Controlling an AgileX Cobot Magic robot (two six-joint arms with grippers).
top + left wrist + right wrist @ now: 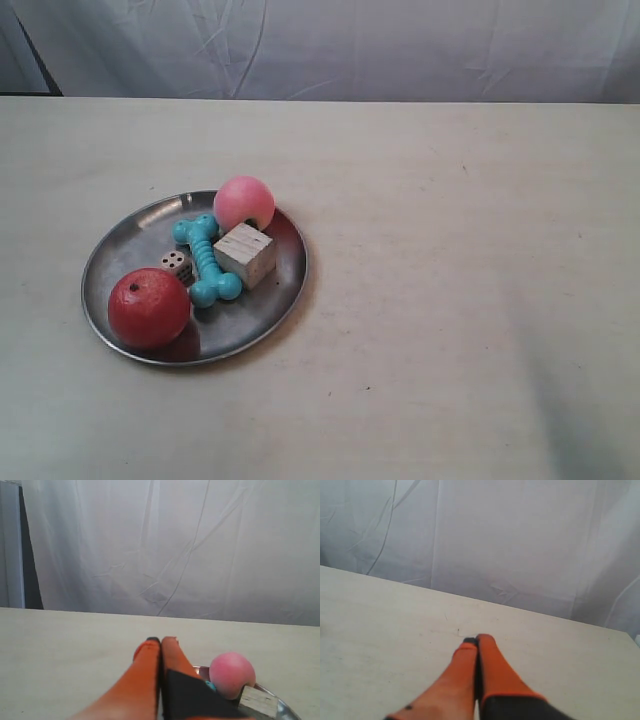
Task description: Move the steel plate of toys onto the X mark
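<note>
Steel plate (pixel 130 235) lies flat on the pale surface (pixel 450 260), toward the exterior view's left edge and clear of every edge.

On the plate, near to far:
- Red apple-like ball (pixel 148 306) at the near rim.
- White die (pixel 177 265) just behind it, beside the turquoise bone (pixel 205 260), which runs lengthwise across the middle.
- Wooden cube (pixel 245 254) touches the bone's other side.
- Pink ball (pixel 244 203) sits at the far rim, right behind the cube.

Left wrist view: left pincer (pixel 161 641) clenched, orange fingers pressed tip to tip with nothing between. Just past it are the pink ball, the cube and a bit of plate rim.

Right wrist view: right pincer (pixel 476 640) clenched too and empty, over the surface.

White cloth (pixel 350 45) hangs behind the far edge.
</note>
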